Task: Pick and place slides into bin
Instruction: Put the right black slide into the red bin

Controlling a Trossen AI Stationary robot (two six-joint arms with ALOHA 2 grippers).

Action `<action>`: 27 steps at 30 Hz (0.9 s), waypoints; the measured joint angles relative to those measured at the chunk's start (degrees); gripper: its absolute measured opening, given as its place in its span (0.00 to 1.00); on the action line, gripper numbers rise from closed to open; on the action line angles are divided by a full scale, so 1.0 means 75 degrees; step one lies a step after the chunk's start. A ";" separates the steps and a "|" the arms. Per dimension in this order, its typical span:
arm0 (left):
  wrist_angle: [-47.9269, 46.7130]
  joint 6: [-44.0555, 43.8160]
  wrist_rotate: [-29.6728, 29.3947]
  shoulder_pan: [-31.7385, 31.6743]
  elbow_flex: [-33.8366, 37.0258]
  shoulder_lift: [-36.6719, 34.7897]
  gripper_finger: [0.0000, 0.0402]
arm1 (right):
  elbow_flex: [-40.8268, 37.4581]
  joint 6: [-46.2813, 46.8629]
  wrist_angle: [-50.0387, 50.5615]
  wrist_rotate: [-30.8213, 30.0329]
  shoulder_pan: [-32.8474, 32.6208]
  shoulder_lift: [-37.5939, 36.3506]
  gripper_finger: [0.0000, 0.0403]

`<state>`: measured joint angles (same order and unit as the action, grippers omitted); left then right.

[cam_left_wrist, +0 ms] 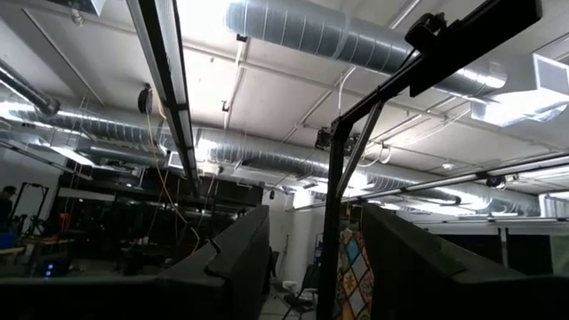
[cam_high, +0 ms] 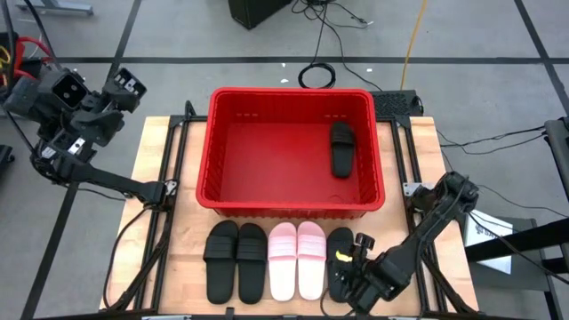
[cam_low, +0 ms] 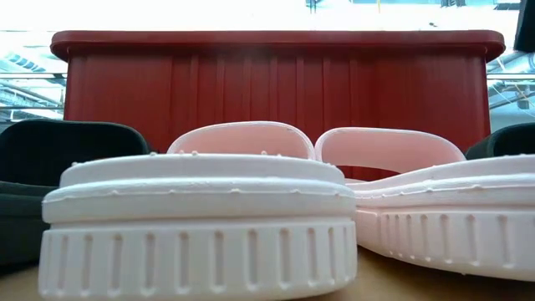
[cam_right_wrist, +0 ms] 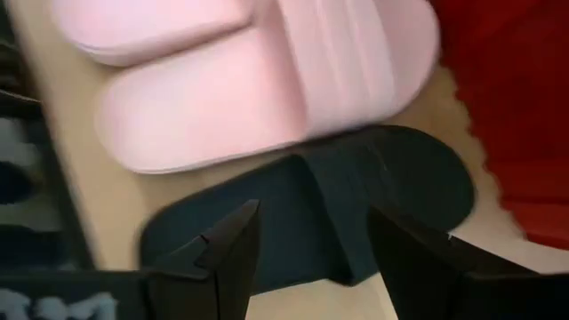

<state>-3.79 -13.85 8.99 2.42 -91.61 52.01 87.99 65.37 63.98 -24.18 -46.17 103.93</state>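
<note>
The red bin [cam_high: 213,151] stands at the table's middle, with one black slide [cam_high: 342,147] lying on its floor at the right. Along the near edge, soles down, lie two black slides [cam_high: 236,262], two pale pink slides [cam_high: 297,260] and a third black slide [cam_high: 338,253] at the right end. My right gripper [cam_high: 347,267] is open low over that slide [cam_right_wrist: 356,196]. Its fingers [cam_right_wrist: 227,253] are still above the wide strap [cam_right_wrist: 342,173]. My left gripper [cam_high: 126,87] is open and empty, raised off the table's far left corner and pointing up.
The low view shows the pink slides [cam_low: 201,209] close in front of the bin's near wall [cam_low: 276,92], with black slides at both sides. Bare wood lies left and right of the bin. Black frame rails [cam_high: 169,222] run along the table's sides, and cables lie on the floor beyond.
</note>
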 joint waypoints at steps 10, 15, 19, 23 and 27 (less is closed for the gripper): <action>0.0000 0.0028 0.0000 0.0002 0.0000 0.0000 0.46 | -0.0005 -0.0362 0.0058 -0.0040 0.0055 0.0393 0.49; -0.0090 0.0160 -0.0003 0.0002 0.0000 0.0000 0.46 | -0.0032 -0.0466 0.0267 0.0009 0.0050 0.0534 0.49; -0.0096 0.0160 -0.0006 0.0001 0.0000 0.0000 0.46 | -0.0243 -0.0397 0.0304 0.0028 0.0052 0.0613 0.49; -0.0095 0.0149 -0.0006 0.0002 0.0000 -0.0001 0.46 | -0.0594 -0.0294 0.0284 0.0057 0.0052 0.0640 0.49; -0.0096 0.0143 -0.0010 0.0001 0.0000 0.0000 0.46 | -0.1003 -0.0103 0.0298 0.0131 0.0159 0.0640 0.49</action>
<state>-4.51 -12.78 8.92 2.43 -91.61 52.01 80.46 64.59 66.22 -23.19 -44.98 108.73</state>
